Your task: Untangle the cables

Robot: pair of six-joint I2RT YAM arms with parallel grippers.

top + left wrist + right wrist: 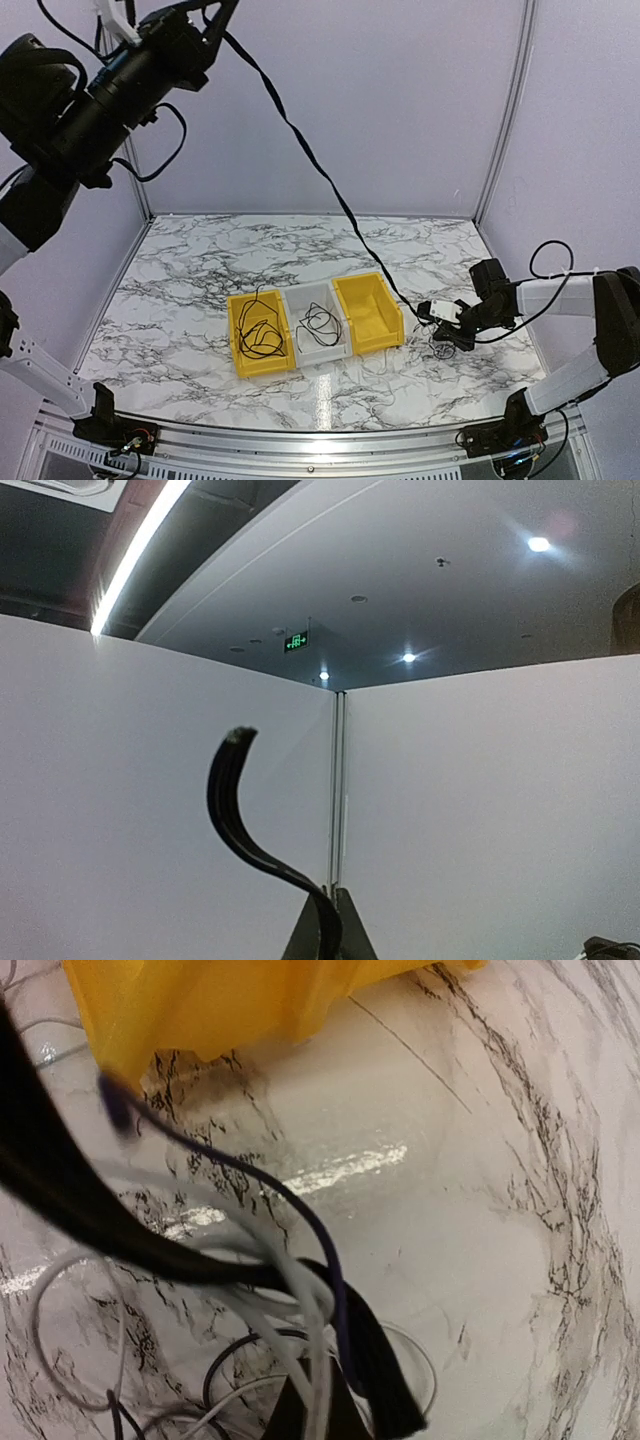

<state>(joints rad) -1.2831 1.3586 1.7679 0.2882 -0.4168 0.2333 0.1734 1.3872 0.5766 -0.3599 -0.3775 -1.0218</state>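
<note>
A long black cable (300,145) stretches taut from my raised left gripper (207,17) down to a small tangle of cables (442,347) on the marble table, right of the bins. In the left wrist view my left gripper (330,935) is shut on this flat black cable (225,800), whose free end curls upward. My right gripper (434,320) is low at the tangle. Seen from its wrist, the right gripper (322,1410) is shut on pale whitish cables (290,1280), with the black cable (60,1200) and a dark thin cable (300,1210) crossing over them.
Three bins stand in a row mid-table. The left yellow bin (236,345) and the grey bin (300,300) each hold a coiled black cable; nothing shows in the right yellow bin (385,300). Its yellow wall (220,1010) is close to the left of my right gripper. Pale booth walls surround the table.
</note>
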